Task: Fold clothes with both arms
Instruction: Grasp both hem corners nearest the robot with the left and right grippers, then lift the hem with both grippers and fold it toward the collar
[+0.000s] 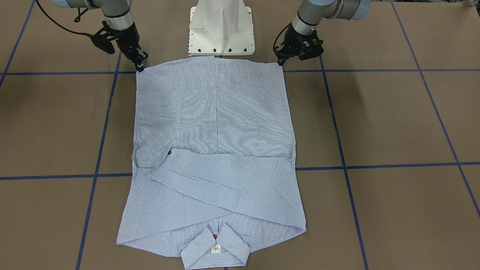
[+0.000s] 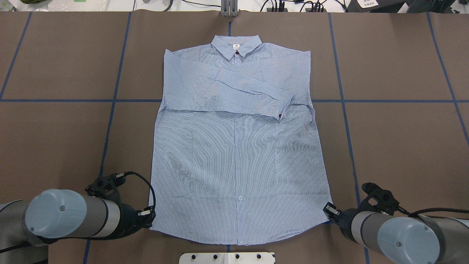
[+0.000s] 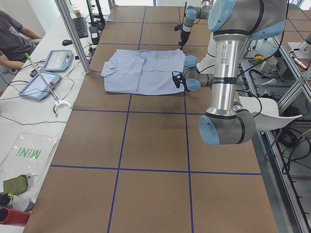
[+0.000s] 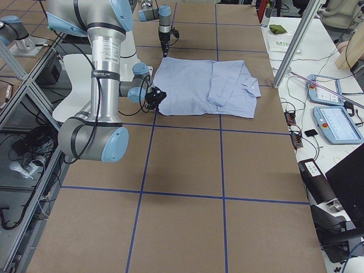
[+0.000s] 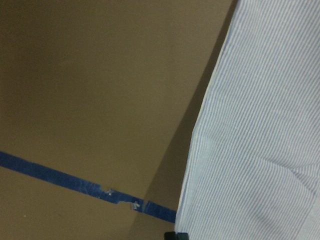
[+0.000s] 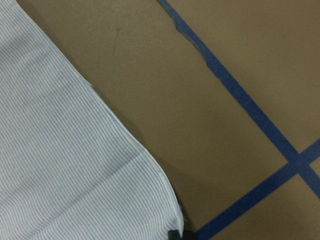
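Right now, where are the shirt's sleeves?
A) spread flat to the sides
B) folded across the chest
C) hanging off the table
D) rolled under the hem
B: the overhead view shows a sleeve lying across the shirt below the collar, ending in its red-buttoned cuff.

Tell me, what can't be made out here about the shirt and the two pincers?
- Left pincer: its own body covers the jaws from overhead, so its grip on the shirt hem is unclear.
- Right pincer: same, and too small from the front.
- Neck label: print too small.
- Both wrist views: pincers nearly cut off by the bottom edge.
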Motion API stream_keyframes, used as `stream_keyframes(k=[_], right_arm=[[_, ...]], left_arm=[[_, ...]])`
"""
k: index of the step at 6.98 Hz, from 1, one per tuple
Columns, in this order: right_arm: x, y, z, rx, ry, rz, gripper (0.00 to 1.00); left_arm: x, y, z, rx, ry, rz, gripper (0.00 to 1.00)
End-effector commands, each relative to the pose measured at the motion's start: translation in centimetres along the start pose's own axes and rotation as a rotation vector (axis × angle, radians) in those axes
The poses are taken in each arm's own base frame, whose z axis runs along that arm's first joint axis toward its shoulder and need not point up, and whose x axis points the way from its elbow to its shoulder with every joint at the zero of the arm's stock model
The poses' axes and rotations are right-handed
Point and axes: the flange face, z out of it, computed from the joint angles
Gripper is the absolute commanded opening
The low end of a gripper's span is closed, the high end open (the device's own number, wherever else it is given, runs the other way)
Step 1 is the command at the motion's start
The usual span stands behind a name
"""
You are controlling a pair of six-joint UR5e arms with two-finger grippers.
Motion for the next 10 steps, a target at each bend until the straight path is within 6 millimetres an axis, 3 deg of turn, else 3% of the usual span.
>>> stream_keyframes(k=[1, 2, 4, 5, 7, 9, 10], right_arm=[[0.5, 0.0, -2.7, -0.023, -0.015, -0.003, 0.00], [0.5, 0.8, -3.8, -0.045, -0.025, -0.010, 0.00], [-0.1, 1.2, -5.9, -0.067, -0.059, -0.010, 0.00], [-0.7, -0.5, -7.0, -0.035, -0.089, 0.014, 0.00], [-3.4, -6.3, -9.7, 0.095, -0.204, 0.113, 0.00], [-5.0, -8.2, -11.8, 0.298, -0.365, 0.136, 0.00], [-5.9, -8.4, -12.9, 0.341, -0.421, 0.146, 0.00]], left_arm=[[0.5, 0.7, -2.3, -0.013, 0.031, -0.011, 0.00], [0.9, 1.1, -4.0, -0.016, 0.035, -0.012, 0.00], [1.1, 2.8, -11.0, -0.085, 0.096, 0.000, 0.00], [2.2, 1.1, -12.6, -0.056, 0.134, -0.017, 0.00], [5.4, -4.9, -16.5, 0.072, 0.240, -0.080, 0.00], [8.0, -8.7, -18.4, 0.104, 0.256, -0.131, 0.00], [9.3, -9.5, -19.5, 0.121, 0.259, -0.151, 0.00]])
